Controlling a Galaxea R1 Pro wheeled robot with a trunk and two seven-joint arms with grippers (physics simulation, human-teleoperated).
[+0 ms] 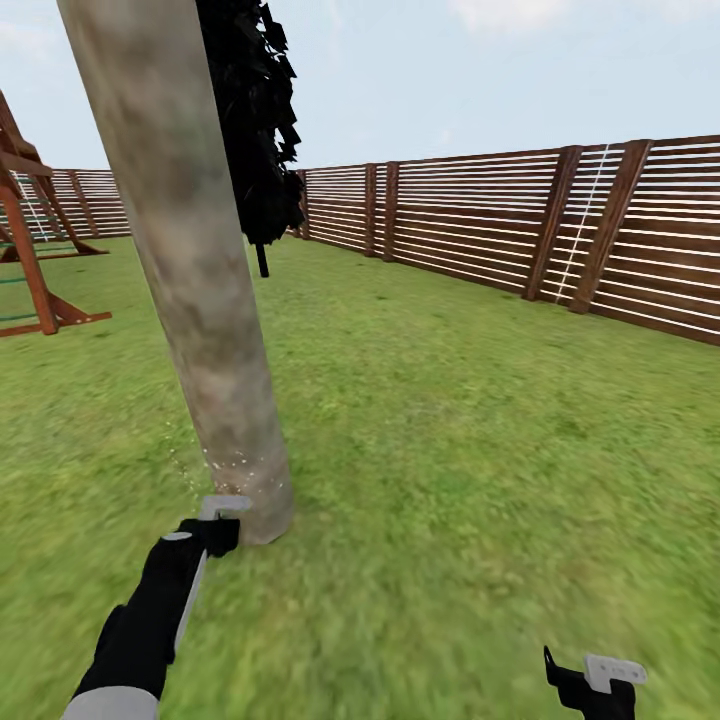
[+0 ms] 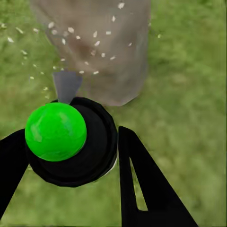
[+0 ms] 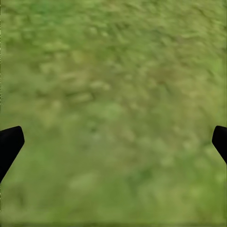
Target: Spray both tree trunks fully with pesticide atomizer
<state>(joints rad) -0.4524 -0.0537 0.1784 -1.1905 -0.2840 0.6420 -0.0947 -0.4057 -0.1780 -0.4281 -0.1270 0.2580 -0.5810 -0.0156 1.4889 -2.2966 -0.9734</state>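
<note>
Play frame [image 1: 40, 260]: red-brown timber, far left on the lawn; no part in the task.
Left claw [image 1: 215, 528]: low, just beside the trunk base. In the left wrist view the fingers [image 2: 146, 184] sit pinched on either side of the atomizer's dark round body.
Pesticide atomizer [image 2: 71, 142]: already picked up, off the floor and in the left claw; green knob on top, grey nozzle aimed at the trunk.
Tree trunk [image 1: 190, 270]: thick, mottled grey-tan, leaning slightly in the head view. Fine pale specks [image 1: 235, 465] show only near the foot; the wrist view shows more flecks [image 2: 85, 42] on and beside the bark.
Progress, my reading: pickup done; spraying of this trunk under way at the bottom. Upper trunk looks bare, so coverage is partial.
Second tree [image 1: 260, 110]: dark ragged foliage on a thin stem behind the near trunk; whether it is the other task tree I cannot tell.
Floor [image 1: 450, 450]: plain grass.
Fence [image 1: 560, 230]: brown slats along the back and right.
Right claw [image 1: 590, 685]: low at right, spread wide over grass, holding nothing.
Writing: no brand, label or text readable anywhere.
</note>
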